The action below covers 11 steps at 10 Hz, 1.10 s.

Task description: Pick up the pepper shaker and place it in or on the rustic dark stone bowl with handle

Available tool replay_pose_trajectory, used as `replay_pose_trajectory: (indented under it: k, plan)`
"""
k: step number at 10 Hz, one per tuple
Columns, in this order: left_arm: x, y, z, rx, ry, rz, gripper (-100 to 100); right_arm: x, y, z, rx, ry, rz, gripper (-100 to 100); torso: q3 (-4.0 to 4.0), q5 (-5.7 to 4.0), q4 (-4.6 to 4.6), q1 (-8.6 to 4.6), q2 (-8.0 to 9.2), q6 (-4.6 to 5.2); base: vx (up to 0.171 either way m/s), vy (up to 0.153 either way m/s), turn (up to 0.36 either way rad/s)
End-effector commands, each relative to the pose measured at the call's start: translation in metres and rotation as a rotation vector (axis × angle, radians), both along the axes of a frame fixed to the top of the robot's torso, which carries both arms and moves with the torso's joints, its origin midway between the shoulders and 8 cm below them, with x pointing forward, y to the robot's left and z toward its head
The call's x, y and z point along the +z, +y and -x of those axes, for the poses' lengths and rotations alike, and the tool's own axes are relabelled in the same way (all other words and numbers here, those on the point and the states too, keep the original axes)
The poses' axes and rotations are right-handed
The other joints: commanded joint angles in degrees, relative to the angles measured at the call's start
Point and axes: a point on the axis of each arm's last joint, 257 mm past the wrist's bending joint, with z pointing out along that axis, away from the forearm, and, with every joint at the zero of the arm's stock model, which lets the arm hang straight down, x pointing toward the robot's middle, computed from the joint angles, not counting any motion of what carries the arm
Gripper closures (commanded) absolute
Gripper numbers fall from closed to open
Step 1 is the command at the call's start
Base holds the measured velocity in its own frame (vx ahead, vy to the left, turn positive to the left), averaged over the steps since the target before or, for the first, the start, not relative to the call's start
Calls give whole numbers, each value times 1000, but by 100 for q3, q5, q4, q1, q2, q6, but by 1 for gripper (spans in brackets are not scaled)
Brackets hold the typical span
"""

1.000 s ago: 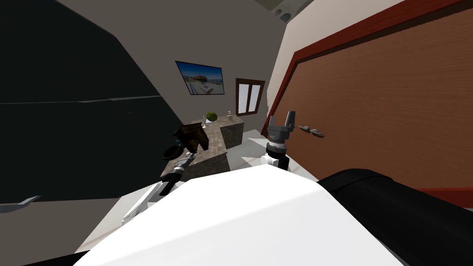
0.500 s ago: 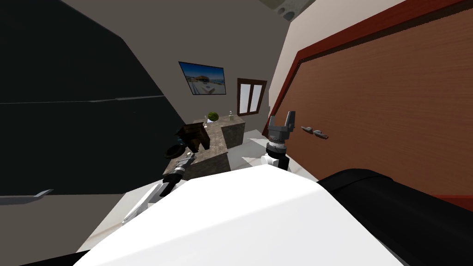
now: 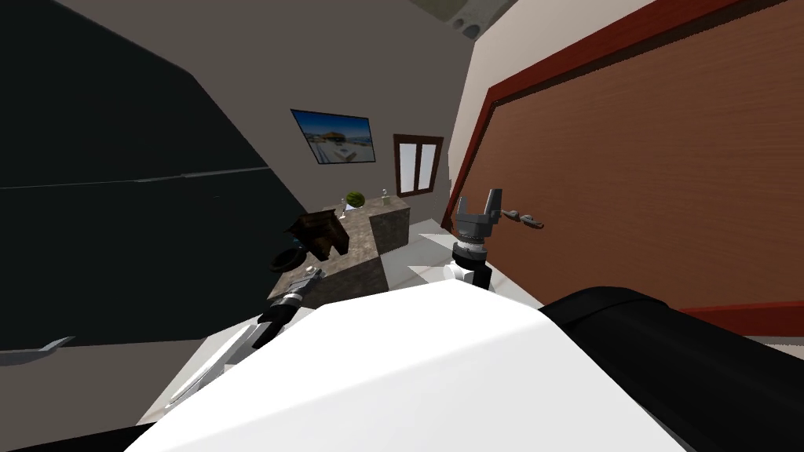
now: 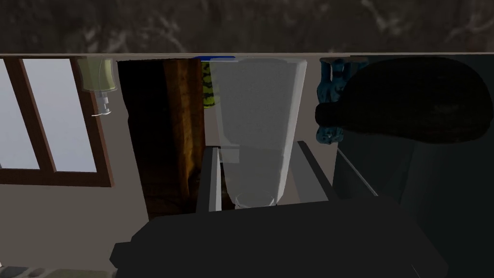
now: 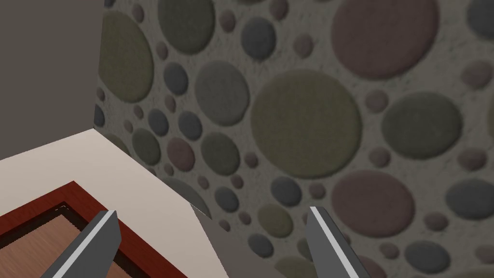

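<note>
Left wrist view: the left gripper [image 4: 258,147] clamps the sides of the pale pepper shaker [image 4: 258,101], its base at the counter [image 4: 144,24], between a brown block [image 4: 159,135] and the dark bowl [image 4: 415,96] on the right. Lift straight up first, then swing over the bowl's handle [image 4: 330,113], away from the block. The right gripper [image 3: 478,199], fingers apart, hangs well clear.

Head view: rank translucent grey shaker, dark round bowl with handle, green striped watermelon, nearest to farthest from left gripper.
1. Translucent grey shaker, between the left gripper's fingers.
2. Dark round bowl with handle, just left of it on the stone counter.
3. Green striped watermelon, at the counter's far end.
</note>
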Motion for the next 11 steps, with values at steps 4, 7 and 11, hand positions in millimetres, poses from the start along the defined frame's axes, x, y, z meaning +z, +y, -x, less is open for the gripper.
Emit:
replay_pose_trajectory:
  k: [4, 7, 11]
  plan:
    - [-26, 39, 36, 87, 124, -17, 100, 0, 0, 0, 0, 0, 0, 0, -20, 47, -40, 48, 1, -28, -46, -56, -43]
    - [-30, 70, 59, 146, 192, -41, 100, 0, 0, 0, 0, 0, 0, 0, -25, 78, -67, 99, 15, -66, -53, -53, -58]
    - [-28, 101, 80, 201, 253, -71, 100, 0, 0, 0, 0, 0, 0, 0, -32, 78, -68, 116, 3, -60, -30, -18, -61]
